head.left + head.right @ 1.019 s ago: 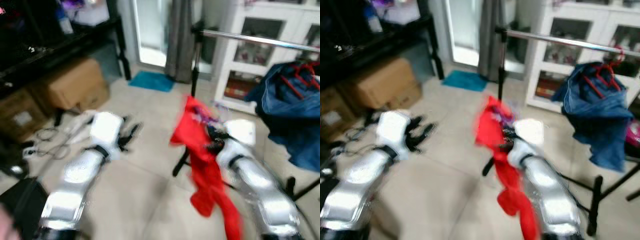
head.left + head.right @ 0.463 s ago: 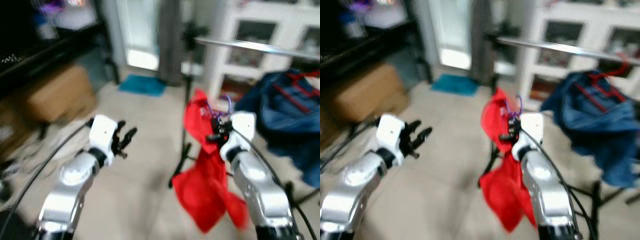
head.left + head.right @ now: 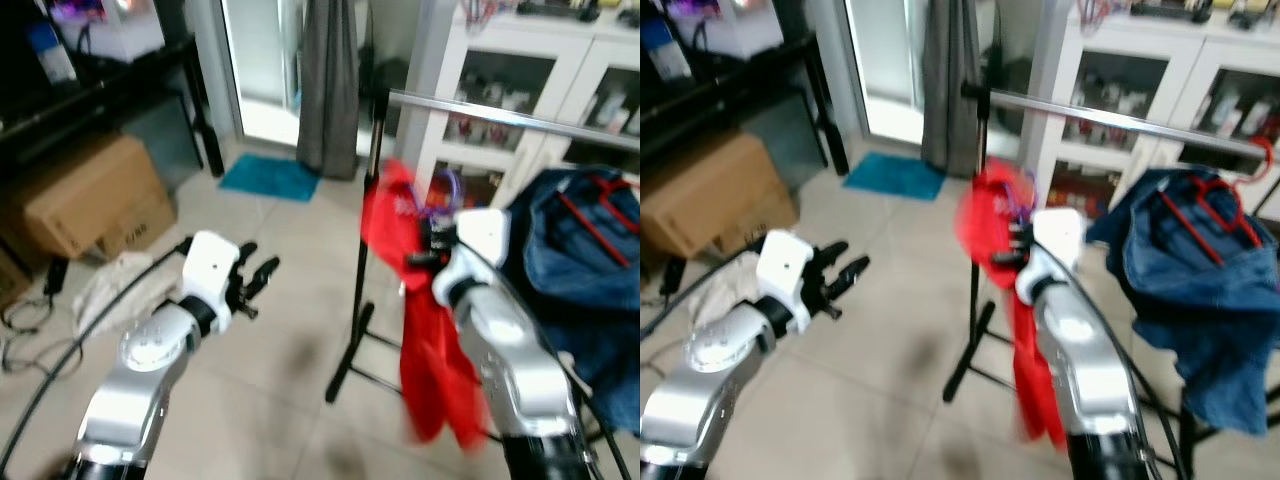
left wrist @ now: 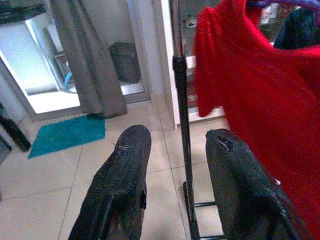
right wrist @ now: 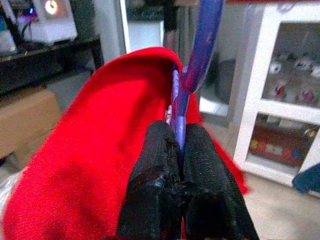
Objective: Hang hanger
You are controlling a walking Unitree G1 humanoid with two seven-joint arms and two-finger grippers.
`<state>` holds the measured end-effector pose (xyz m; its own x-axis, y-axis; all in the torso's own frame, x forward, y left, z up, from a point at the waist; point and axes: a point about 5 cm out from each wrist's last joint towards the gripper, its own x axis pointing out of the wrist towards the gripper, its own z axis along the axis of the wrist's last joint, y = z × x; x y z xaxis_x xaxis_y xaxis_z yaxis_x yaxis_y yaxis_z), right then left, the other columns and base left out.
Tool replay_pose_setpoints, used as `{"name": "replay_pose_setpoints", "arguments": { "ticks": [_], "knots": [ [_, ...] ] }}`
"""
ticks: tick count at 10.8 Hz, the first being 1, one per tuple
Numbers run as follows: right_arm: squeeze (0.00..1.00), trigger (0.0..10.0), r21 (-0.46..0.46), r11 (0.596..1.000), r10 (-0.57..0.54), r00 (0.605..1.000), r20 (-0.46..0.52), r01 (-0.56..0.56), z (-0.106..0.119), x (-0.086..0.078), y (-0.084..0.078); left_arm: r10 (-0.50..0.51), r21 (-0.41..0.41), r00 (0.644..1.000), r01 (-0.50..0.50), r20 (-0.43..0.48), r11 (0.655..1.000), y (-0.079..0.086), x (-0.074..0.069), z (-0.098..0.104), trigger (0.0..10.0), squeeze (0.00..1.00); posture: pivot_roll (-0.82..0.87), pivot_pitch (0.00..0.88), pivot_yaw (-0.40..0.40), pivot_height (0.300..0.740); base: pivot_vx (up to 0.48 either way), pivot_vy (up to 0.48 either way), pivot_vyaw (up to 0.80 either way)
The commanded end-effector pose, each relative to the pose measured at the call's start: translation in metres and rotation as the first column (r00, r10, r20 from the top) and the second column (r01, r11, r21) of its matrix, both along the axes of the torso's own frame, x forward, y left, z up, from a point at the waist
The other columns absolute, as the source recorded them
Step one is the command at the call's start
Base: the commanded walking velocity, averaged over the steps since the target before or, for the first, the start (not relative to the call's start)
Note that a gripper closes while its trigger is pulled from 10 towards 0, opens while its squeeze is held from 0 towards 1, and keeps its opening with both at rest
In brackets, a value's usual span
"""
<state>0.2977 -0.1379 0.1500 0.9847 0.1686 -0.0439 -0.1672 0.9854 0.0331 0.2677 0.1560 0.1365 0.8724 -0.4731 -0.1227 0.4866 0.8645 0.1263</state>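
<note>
From my head, my right gripper (image 3: 425,250) holds a purple hanger (image 3: 447,190) with one red shirt (image 3: 432,340) just under the rail (image 3: 500,117). My left gripper (image 3: 255,285) hovers over the floor, fingers spread, holding nothing. One blue garment (image 3: 575,270) hangs further along. My left wrist shows two fingers (image 4: 122,185) apart. My right wrist shows fingers (image 5: 205,170) clamped on the hanger's neck (image 5: 179,125).

Bright daylight from the glass door (image 3: 262,60), mild motion blur, soft shadows
</note>
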Motion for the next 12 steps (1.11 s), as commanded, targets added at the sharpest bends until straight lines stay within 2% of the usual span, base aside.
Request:
{"name": "replay_pose_setpoints", "arguments": {
  "ticks": [1,4,7,10,11,12],
  "knots": [
    [0.00,10.0,-0.022,0.999,-0.034,0.998,0.057,0.035,0.013,0.003,-0.008,-0.032,-0.010,0.999,0.032,0.025,0.999,-0.009,0.001,0.006,10.0,0.00,0.11,0.000,0.061,0.740,0.386,0.000,0.00],
    [0.00,10.0,-0.004,0.997,-0.079,0.992,0.096,0.080,0.029,0.012,-0.010,-0.049,-0.013,0.998,0.049,0.027,0.999,-0.011,0.002,0.006,10.0,0.00,0.10,0.000,0.070,0.740,0.381,0.000,0.00],
    [0.00,10.0,-0.037,0.991,-0.124,0.986,0.114,0.128,0.042,0.030,-0.020,-0.084,-0.015,0.996,0.084,0.032,0.996,-0.019,0.006,0.009,10.0,0.00,0.10,0.000,0.071,0.740,0.345,0.000,0.00],
    [0.00,10.0,-0.063,0.987,-0.141,0.987,0.079,0.146,0.045,0.043,-0.023,-0.197,-0.048,0.980,0.198,0.034,0.979,-0.029,-0.004,0.013,10.0,0.00,0.10,0.000,0.062,0.740,0.000,0.000,0.00],
    [0.00,10.0,-0.103,0.983,-0.148,0.989,0.030,0.150,0.040,0.054,-0.025,-0.292,-0.099,0.956,0.288,-0.025,0.952,-0.036,-0.013,0.010,10.0,0.00,0.10,0.000,0.058,0.740,0.000,0.000,0.00],
    [0.00,10.0,-0.109,0.982,-0.154,0.988,-0.006,0.152,0.038,0.061,-0.026,-0.321,-0.097,0.946,0.316,-0.035,0.944,-0.038,-0.016,0.009,10.0,0.00,0.10,0.000,0.055,0.740,0.000,0.000,0.00]
  ]
}}
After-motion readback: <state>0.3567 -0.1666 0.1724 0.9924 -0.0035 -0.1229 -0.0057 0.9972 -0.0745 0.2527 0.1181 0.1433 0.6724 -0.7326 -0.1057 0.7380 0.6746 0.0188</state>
